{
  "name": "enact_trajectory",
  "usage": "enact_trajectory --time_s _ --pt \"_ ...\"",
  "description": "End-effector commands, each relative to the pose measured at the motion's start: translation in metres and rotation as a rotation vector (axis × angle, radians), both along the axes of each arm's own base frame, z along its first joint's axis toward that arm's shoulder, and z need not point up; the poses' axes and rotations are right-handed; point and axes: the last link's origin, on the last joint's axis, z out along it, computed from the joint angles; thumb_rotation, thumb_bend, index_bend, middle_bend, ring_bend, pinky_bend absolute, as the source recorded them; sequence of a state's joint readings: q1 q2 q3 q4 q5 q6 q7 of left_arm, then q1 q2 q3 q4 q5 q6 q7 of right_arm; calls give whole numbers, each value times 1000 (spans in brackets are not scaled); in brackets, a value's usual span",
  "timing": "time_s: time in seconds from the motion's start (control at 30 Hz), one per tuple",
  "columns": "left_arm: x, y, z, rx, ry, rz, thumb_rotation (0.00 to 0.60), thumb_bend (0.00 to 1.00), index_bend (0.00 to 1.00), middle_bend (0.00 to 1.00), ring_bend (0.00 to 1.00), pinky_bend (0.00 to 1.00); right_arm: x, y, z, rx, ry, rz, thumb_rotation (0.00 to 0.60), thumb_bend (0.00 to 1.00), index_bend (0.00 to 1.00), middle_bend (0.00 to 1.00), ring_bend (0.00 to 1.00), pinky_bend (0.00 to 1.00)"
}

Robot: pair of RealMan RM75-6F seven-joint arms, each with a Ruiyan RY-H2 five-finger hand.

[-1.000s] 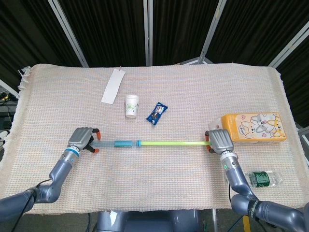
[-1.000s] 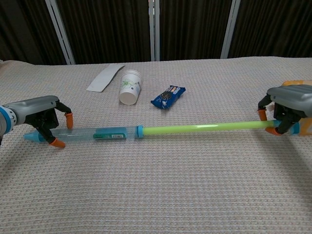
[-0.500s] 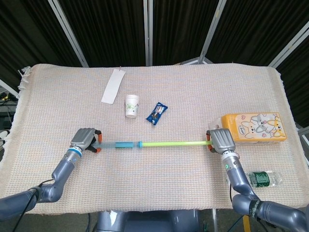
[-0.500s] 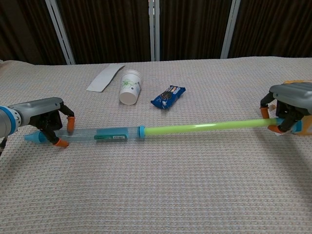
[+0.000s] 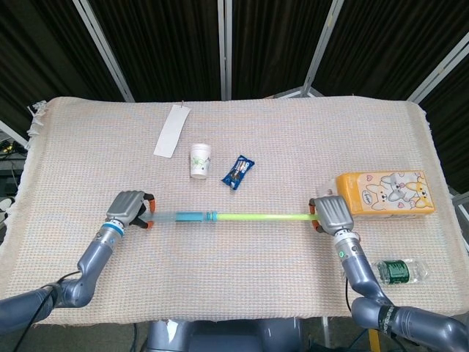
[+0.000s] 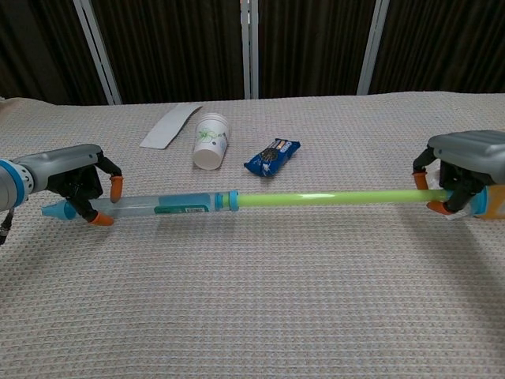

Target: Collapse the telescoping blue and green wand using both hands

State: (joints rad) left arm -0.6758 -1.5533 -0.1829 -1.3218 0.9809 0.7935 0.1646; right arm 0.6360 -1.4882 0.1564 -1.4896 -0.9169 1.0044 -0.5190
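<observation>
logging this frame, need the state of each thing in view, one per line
wand: still extended, held at both ends, just above the cloth
left hand: grips the clear blue end
right hand: grips the green rod's tip
paper cup: on its side, apart from the wand
snack packet: lying flat, looks sealed
tissue box: lying flat by the right hand
water bottle: on its side, near the table edge
white card: lying flat

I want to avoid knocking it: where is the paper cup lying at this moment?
In the head view the paper cup lies on its side behind the wand, slightly left of the table's centre, between the white paper strip and the blue snack packet.
</observation>
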Motion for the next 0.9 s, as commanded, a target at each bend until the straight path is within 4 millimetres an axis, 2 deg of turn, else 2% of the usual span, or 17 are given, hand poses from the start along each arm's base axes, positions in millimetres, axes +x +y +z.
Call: enact_trajectory --time_s 0.03,0.9 --pt "5 1 -1 2 -7 -11 600 440 817 994 917 1000 8 1 -4 12 -9 12 600 453 678 1000 1000 1000" --pt "58 0 -20 -12 -54 -84 600 439 824 999 917 1000 81 -1 -47 85 -47 109 600 462 685 1000 1000 1000"
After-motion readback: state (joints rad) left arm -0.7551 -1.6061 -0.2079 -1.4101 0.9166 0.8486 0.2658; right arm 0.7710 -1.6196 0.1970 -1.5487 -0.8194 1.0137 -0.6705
